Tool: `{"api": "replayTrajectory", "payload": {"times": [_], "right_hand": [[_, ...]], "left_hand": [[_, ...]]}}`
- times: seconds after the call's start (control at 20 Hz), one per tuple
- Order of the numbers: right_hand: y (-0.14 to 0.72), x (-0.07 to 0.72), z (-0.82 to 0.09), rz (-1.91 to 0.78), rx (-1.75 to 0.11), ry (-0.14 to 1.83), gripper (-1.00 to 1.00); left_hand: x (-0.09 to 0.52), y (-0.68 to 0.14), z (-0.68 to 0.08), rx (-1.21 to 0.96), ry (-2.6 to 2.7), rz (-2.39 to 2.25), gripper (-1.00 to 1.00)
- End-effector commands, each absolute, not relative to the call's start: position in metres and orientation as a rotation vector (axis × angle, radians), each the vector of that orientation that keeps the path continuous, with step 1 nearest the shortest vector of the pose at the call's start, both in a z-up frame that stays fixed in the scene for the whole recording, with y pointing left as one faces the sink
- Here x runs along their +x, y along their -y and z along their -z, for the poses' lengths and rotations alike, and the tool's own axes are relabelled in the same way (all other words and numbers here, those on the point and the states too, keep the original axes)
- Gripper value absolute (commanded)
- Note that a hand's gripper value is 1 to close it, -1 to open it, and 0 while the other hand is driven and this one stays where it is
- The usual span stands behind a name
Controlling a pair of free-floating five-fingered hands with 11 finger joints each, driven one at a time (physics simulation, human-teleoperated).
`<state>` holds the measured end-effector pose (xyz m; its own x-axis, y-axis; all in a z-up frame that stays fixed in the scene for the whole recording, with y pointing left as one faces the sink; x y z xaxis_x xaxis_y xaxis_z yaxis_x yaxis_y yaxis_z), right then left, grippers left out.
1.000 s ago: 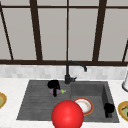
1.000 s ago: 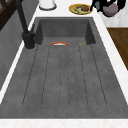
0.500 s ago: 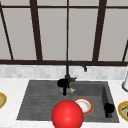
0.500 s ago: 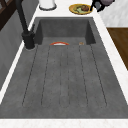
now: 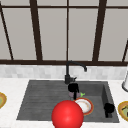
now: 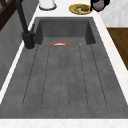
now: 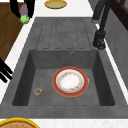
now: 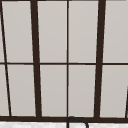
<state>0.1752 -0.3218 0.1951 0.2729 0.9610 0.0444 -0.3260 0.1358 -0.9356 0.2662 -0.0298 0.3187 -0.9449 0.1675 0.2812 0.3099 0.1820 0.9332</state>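
Purple vegetable (image 5: 75,95) in left hand (image 5: 73,88), above the sink (image 5: 35,105).

Two bodiless matte black hands, left hand (image 5: 73,88), right hand (image 5: 109,108), slim human-like fingers

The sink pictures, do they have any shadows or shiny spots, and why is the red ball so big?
Front view: flat, even light, no glare on the tap; the red ball sits close to the camera, covering part of the plate. Right side view: the basin floor is grey, with clearly darker shading at its left and right walls. Upper view: the window is plain pale, without reflections.
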Motion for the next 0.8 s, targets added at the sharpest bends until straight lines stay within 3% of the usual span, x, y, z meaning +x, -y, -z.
{"api": "replayTrajectory", "payload": {"times": [0.0, 0.75], "right_hand": [[0.322, 0.175, -0.195, -1.097, -1.002, 0.809, 0.0], [0.322, 0.175, -0.195, -1.097, -1.002, 0.809, 0.0]], "left_hand": [[0.277, 0.061, -0.288, -0.446, 2.332, 1.902, 1.0], [0.384, 0.108, -0.164, -0.516, 2.339, 1.892, 1.0]]}}
